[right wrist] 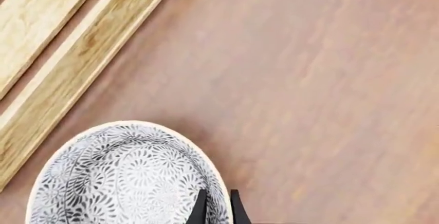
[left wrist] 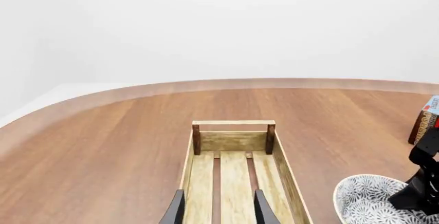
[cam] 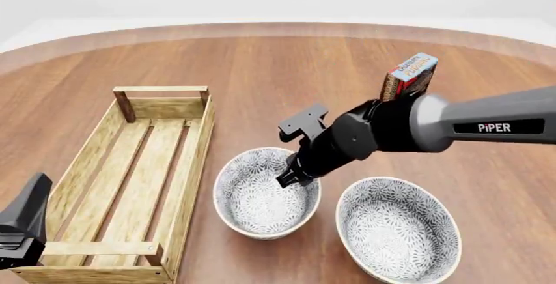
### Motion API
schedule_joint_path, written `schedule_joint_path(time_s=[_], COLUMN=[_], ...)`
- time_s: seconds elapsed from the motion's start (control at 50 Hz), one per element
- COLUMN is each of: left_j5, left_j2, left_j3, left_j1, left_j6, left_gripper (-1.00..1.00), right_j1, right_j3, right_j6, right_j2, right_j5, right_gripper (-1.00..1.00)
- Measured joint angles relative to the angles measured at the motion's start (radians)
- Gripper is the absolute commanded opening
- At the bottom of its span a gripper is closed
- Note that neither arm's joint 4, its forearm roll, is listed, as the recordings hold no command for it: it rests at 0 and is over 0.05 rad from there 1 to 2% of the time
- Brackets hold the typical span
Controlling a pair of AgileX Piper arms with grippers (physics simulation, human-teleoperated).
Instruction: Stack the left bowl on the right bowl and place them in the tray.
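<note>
The left bowl point(cam: 260, 196) stands on the table just right of the tray point(cam: 104, 167). The right bowl point(cam: 398, 228) stands beside it, apart from it. My right gripper point(cam: 290, 178) reaches across and sits on the left bowl's right-hand rim. In the right wrist view the two fingertips point(right wrist: 199, 208) straddle that rim of the bowl point(right wrist: 123, 172), one inside and one outside, closed on it. My left gripper point(left wrist: 218, 213) is open and empty above the tray's slats point(left wrist: 233, 183). The left bowl point(left wrist: 370, 203) also shows in the left wrist view.
A small red-and-blue printed box point(cam: 410, 75) stands upright behind the right arm and also shows in the left wrist view point(left wrist: 426, 118). The left arm's body point(cam: 25, 225) is at the tray's near left corner. The round table's edge point(cam: 278, 27) curves along the back.
</note>
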Motion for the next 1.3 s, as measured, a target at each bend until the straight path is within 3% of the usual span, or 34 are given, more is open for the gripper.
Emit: schedule_joint_path(time_s=[0.34, 0.76, 1.3], left_j5=[0.0, 0.0, 0.0], left_j2=[0.0, 0.0, 0.0], left_j3=[0.0, 0.0, 0.0], left_j1=[0.0, 0.0, 0.0], left_j6=[0.0, 0.0, 0.0], left_gripper=[1.0, 1.0, 1.0], right_j1=[-0.05, -0.077, -0.111], right_j3=[-0.081, -0.156, 0.026], right_j6=[-0.068, -0.09, 0.046], right_j2=[-0.111, -0.311, -0.72], right_j5=[0.108, 0.237, 0.343], right_gripper=[-1.0, -1.0, -1.0])
